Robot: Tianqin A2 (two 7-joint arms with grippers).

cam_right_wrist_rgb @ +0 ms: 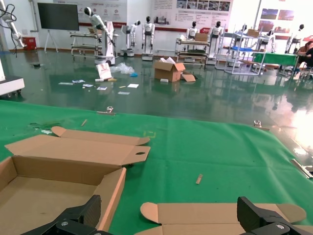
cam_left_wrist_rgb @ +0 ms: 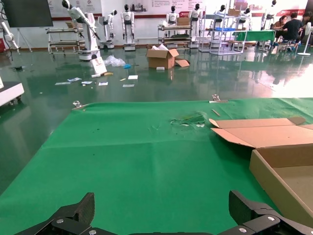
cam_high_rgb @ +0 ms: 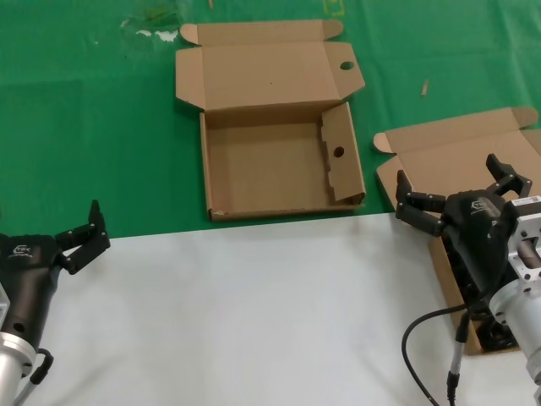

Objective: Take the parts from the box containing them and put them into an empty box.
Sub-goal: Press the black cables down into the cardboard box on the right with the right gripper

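The empty box (cam_high_rgb: 270,161) lies open in the middle of the green mat, with round holes in its lid tab and side flap. It also shows in the right wrist view (cam_right_wrist_rgb: 49,181) and the left wrist view (cam_left_wrist_rgb: 288,171). The plain-lidded box (cam_high_rgb: 456,148) lies at the right, mostly hidden behind my right arm. Black cords (cam_high_rgb: 497,337) show in it beside the arm. My right gripper (cam_high_rgb: 446,173) hovers open over that box, above its lid (cam_right_wrist_rgb: 220,215). My left gripper (cam_high_rgb: 84,237) is open and empty at the left, over the mat's front edge.
A white table surface (cam_high_rgb: 254,313) covers the front. The green mat (cam_high_rgb: 84,101) runs behind it. My right arm's cable (cam_high_rgb: 423,334) loops over the white surface. A small scrap (cam_high_rgb: 425,87) lies on the mat behind the right box.
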